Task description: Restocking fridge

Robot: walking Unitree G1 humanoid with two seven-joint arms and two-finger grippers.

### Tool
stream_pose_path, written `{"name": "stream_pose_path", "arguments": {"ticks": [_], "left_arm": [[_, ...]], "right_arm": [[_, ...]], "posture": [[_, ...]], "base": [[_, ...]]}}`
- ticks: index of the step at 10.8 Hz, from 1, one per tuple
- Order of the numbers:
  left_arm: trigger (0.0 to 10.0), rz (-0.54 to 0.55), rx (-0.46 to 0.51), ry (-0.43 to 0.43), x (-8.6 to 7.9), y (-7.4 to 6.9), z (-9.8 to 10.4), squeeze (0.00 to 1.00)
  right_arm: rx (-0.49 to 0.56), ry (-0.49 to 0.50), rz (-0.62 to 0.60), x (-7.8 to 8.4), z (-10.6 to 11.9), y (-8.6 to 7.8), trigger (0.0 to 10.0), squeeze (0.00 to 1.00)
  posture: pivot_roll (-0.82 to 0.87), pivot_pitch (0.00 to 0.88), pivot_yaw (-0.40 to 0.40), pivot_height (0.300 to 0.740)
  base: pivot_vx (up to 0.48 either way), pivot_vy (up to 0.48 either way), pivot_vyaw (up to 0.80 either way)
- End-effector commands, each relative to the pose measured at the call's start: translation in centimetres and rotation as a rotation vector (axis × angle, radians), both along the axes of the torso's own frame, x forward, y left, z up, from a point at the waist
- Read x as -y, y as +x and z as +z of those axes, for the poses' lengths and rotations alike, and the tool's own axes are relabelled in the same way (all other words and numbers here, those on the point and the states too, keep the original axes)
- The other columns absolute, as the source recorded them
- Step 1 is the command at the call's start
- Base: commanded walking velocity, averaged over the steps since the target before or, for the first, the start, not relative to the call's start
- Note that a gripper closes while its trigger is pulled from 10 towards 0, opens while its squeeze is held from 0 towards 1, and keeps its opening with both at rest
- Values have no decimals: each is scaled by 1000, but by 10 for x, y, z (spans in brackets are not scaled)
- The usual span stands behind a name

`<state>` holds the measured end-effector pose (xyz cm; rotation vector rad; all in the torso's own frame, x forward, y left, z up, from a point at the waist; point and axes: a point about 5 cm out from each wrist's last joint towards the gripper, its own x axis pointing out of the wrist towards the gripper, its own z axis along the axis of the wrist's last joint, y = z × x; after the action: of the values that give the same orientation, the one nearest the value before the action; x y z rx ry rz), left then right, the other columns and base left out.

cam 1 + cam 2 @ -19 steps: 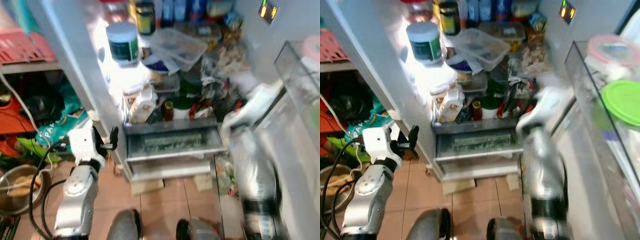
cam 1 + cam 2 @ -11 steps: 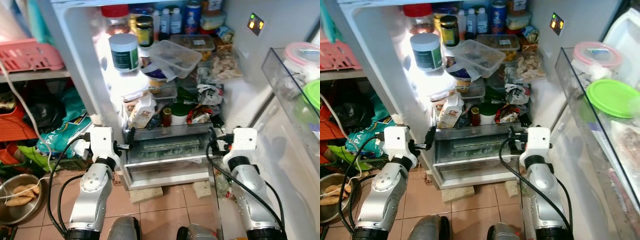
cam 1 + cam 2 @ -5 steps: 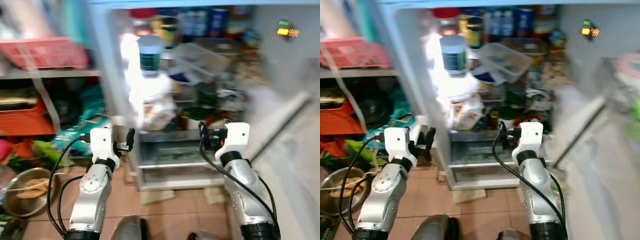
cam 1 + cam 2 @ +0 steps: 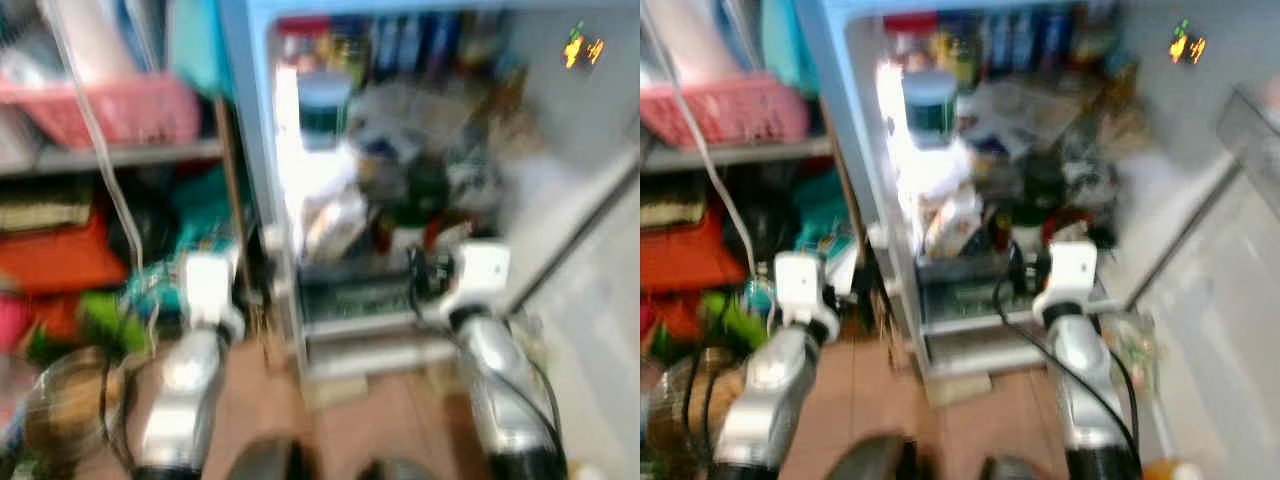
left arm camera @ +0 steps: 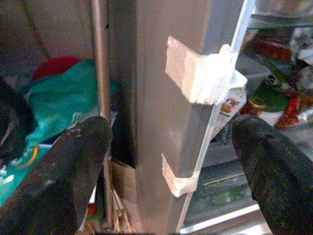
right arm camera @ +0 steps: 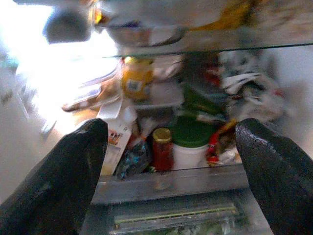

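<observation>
Both claws are gaping wide and holding nothing, the left gripper [image 5: 166, 161] facing the open fridge's [image 4: 940, 330] side wall, the right gripper [image 6: 168, 161] facing its packed shelves, pink basket [image 4: 130, 105] sitting beyond, left of it.

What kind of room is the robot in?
Probably a home kitchen or pantry corner. An open white fridge stands packed with jars and tubs such as a red-lidded jar, beside a cluttered shelf holding a pink plastic basket. The floor is reddish tile.
</observation>
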<state>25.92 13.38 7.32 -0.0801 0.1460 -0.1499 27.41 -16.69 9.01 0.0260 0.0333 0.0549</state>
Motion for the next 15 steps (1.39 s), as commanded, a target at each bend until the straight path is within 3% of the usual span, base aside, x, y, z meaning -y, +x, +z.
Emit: {"name": "stream_pose_path", "arguments": {"ticks": [1,6,9,11,15], "left_arm": [[10000,14,12,18,-5,3,4,0],[10000,28,6,2,-7,0,3,0],[10000,6,26,-20,-7,-2,6,0],[10000,-13,41,-20,-5,-3,8,0],[10000,-20,49,-28,-5,-3,9,0]], "right_arm": [[19,17,9,-4,5,2,10000,0],[30,34,22,-11,10,7,10000,0],[26,36,24,-11,10,6,10000,0],[27,37,22,-11,10,6,10000,0],[28,30,29,-11,10,8,10000,0]], "posture": [[64,64,38,740],[67,86,35,740],[65,94,34,740],[64,93,33,740],[65,87,28,740]], "base": [[0,442,0],[0,450,-704],[0,0,-800],[0,0,0],[0,-451,-120]]}}
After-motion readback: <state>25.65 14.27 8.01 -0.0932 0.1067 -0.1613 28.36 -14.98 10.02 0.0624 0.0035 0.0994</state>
